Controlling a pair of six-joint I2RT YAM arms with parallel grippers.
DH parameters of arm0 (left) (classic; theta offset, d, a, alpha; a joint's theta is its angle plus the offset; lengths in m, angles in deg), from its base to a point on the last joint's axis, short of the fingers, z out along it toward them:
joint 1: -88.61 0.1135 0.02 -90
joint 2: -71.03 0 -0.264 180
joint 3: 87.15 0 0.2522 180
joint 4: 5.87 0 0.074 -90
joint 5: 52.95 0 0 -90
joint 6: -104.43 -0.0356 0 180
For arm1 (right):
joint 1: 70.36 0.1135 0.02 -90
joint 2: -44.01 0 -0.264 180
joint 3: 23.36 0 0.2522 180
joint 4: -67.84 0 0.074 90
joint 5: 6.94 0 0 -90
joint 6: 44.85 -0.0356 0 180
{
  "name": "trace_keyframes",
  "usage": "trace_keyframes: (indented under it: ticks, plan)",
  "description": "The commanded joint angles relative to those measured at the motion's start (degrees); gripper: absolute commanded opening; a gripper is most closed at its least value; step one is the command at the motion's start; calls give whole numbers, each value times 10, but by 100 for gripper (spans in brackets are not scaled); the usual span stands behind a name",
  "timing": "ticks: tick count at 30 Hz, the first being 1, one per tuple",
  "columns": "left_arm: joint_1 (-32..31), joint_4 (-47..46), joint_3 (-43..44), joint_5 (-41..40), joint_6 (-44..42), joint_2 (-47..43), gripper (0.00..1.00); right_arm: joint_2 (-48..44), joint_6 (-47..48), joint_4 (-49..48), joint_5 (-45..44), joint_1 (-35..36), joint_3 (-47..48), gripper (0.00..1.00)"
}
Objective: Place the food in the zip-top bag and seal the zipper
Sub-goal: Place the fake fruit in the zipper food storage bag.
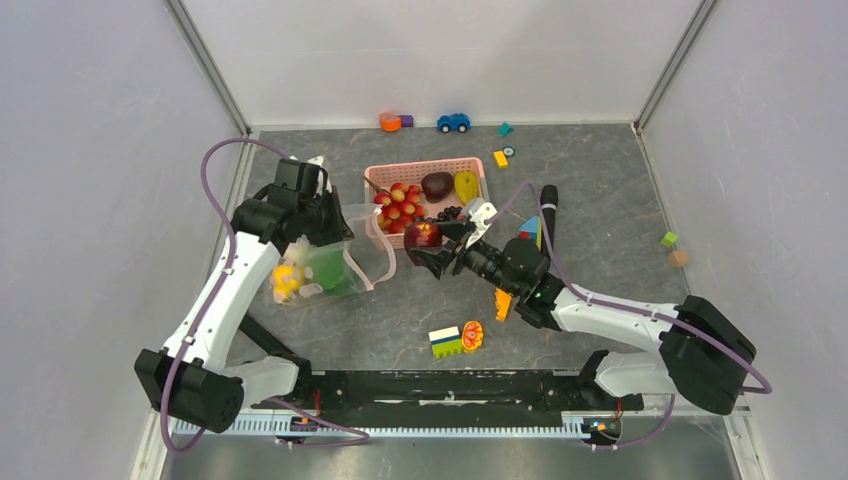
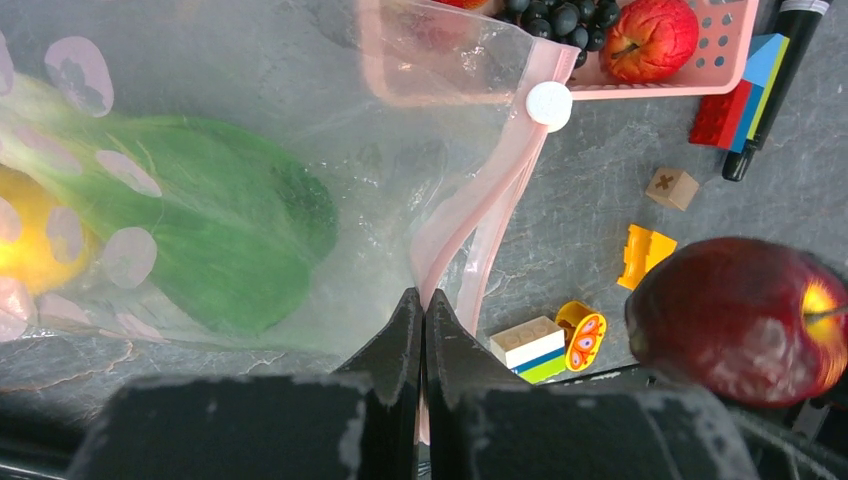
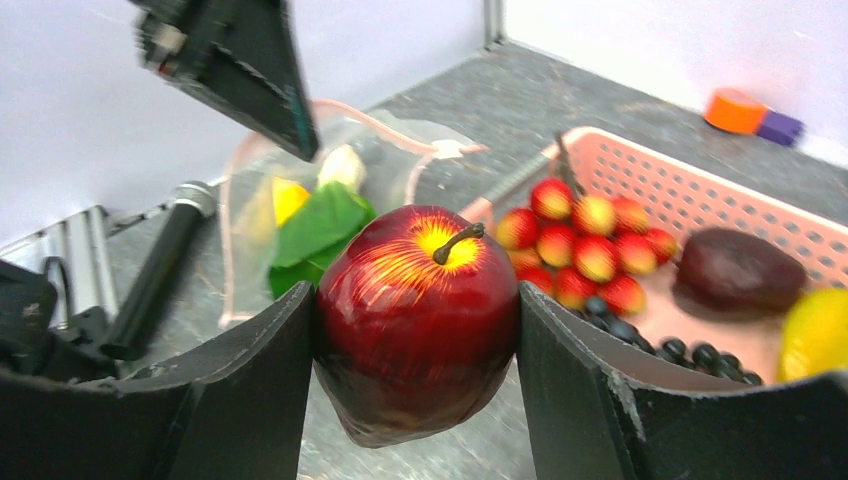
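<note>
Left fingers (image 2: 405, 330), closed on the zipper (image 2: 500, 180), should hold the zip-top bag (image 2: 400, 130) wide; right fingers (image 3: 270, 370), clamping the apple (image 3: 420, 320), should release deep inside.

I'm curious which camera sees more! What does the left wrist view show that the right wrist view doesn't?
Only left wrist: a small tan wooden cube, a yellow plastic block and a green-and-white block. Only right wrist: orange and purple pieces by the wall, and a dark maroon fruit. Both: the dark red apple the right end effector grips, the clear zip-top bag, green bok choy, pink lattice basket.
</note>
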Motion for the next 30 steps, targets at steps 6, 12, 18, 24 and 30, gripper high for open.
trace_keyframes:
  ticks: [6, 12, 18, 24, 30]
  plan:
    - [-1, -33, -4, 90, -39, -12, 2, 55, 2, -91, 46, 36, 42, 34]
    - [-4, -39, -7, 108, -44, -12, 2, 96, -2, -105, 40, 47, 58, 34]
    - [-14, -43, -8, 132, -52, -12, 2, 137, 2, -90, 34, 57, 84, 34]
    - [-21, -51, -12, 166, -60, -13, 2, 175, 7, -80, 35, 69, 117, 34]
    - [-25, -56, -13, 176, -62, -13, 2, 226, 2, -63, 27, 77, 169, 53]
